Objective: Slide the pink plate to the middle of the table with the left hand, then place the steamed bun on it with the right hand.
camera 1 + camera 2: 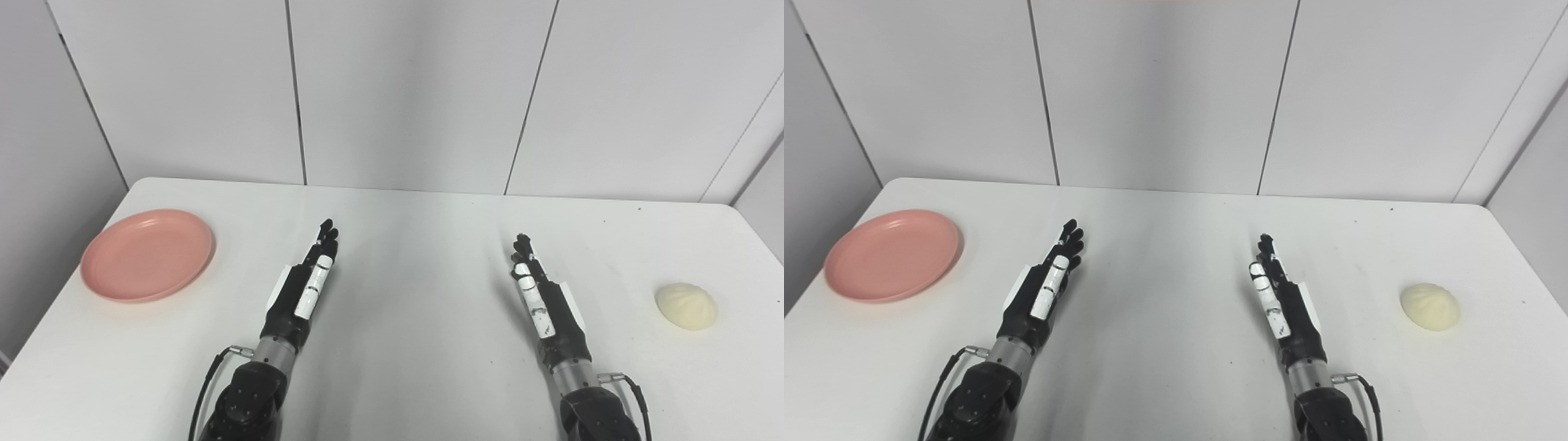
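A pink plate (147, 255) lies empty near the table's left edge. A pale steamed bun (686, 305) rests on the table at the far right. My left hand (306, 285) is open, fingers stretched forward, over the table to the right of the plate and apart from it. My right hand (539, 288) is open too, fingers straight, well left of the bun and holding nothing.
The white table (416, 245) is backed by a grey panelled wall (404, 92) along its far edge. Side walls stand close to the table's left and right edges. Between the two hands lies bare tabletop.
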Motion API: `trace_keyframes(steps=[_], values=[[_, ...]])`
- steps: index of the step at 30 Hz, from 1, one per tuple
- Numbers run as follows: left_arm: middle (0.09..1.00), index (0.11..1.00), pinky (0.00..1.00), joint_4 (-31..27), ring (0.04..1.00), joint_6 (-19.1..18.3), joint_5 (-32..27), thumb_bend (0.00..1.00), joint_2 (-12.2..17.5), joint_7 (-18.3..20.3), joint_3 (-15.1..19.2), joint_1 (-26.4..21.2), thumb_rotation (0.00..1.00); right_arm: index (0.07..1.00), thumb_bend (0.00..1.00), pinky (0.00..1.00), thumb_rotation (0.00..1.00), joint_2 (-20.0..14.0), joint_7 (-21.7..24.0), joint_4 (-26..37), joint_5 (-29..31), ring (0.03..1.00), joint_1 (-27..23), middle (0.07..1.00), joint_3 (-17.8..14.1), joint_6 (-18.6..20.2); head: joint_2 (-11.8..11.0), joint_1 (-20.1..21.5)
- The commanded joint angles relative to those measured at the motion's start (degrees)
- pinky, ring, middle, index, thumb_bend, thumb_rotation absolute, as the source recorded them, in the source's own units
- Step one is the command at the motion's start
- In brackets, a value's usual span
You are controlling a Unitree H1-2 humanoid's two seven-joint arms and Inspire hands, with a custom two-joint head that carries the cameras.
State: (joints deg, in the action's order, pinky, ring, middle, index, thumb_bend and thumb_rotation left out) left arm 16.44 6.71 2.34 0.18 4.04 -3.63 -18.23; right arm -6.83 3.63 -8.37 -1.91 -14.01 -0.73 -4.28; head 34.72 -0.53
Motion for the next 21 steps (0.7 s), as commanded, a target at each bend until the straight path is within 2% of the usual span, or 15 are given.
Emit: trace_keyframes(steps=[1,7,12,18,21], values=[[1.000,1.000,1.00,0.6,1.000,0.9,-0.1,0.55,-0.1,-0.7,0.3,-0.4,1.00,0.985,0.56,0.97,1.00,-0.1,-0.5,1.1,-0.1,0.977,0.1,0.981,-0.2,0.0,0.0,0.0],[1.000,1.000,1.00,0.0,1.000,-1.1,0.0,0.57,0.1,0.0,0.0,-0.4,1.00,0.972,0.55,0.95,1.00,0.1,-1.4,0.5,-0.9,0.963,0.0,0.968,-0.3,-1.3,0.0,0.0],[1.000,1.000,1.00,-0.4,1.000,-1.0,-0.1,0.55,0.1,0.3,-0.1,-0.3,1.00,0.974,0.54,0.95,1.00,0.0,-1.3,0.6,-1.0,0.962,0.1,0.969,-0.3,-1.2,0.0,0.0],[1.000,1.000,1.00,-0.2,1.000,-0.7,-0.3,0.55,0.2,0.8,-0.3,-0.3,1.00,0.977,0.57,0.94,0.99,0.4,-2.1,0.5,-1.1,0.963,0.1,0.973,-0.7,-1.7,0.0,0.0],[1.000,1.000,1.00,-0.5,1.000,-0.8,0.1,0.54,0.2,0.6,-0.3,-0.3,1.00,0.972,0.55,0.94,0.98,0.5,-2.8,0.6,-1.5,0.957,0.2,0.968,-0.6,-1.9,0.0,0.0]])
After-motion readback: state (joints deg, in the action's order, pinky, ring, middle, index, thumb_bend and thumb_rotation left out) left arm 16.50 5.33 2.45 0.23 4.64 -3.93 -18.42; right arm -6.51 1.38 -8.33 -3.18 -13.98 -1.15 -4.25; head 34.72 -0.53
